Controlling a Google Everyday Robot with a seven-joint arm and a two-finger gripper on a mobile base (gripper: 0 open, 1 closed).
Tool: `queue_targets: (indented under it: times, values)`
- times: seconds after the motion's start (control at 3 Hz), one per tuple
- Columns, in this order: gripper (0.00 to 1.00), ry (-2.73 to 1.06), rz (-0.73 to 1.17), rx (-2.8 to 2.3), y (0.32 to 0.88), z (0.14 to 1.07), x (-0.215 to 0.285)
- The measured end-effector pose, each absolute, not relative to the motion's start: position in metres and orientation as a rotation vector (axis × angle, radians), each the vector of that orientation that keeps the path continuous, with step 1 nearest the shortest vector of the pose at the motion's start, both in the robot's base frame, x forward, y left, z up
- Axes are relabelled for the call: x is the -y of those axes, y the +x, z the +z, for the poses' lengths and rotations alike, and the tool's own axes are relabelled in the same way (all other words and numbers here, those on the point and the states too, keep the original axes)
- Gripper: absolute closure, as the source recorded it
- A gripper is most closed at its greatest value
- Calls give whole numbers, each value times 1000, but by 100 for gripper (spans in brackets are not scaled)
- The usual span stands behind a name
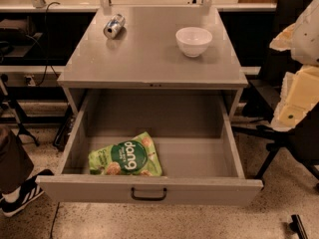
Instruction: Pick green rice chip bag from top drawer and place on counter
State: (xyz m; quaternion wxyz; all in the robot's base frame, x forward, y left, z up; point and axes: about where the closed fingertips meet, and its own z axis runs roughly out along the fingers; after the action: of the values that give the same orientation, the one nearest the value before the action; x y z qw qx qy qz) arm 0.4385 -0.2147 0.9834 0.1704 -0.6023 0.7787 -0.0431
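Firstly, top drawer (199, 153): pulled open, lower middle of the frame.
Counter (149, 59): grey metal top, upper middle, above the drawer.
Pincer (298, 101): pale, right edge of the frame, well apart from the bag; grip state cannot be told.
Green rice chip bag (127, 158): flat in the drawer's front left.
White bowl (194, 40): upright, counter's upper right.
Silver can (114, 26): on its side, counter's upper left.

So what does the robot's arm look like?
Only part of the arm shows, at the right edge: chunky, blocky pieces in white and pale yellow, with a small green dot near the bottom. No cables or writing show on it. The gripper is in the picture.
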Motion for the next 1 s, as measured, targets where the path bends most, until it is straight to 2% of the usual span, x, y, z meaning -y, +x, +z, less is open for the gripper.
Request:
queue_targets:
  times: [1.0]
  values:
    - [0,-1505,-63,-2269,447,957,197]
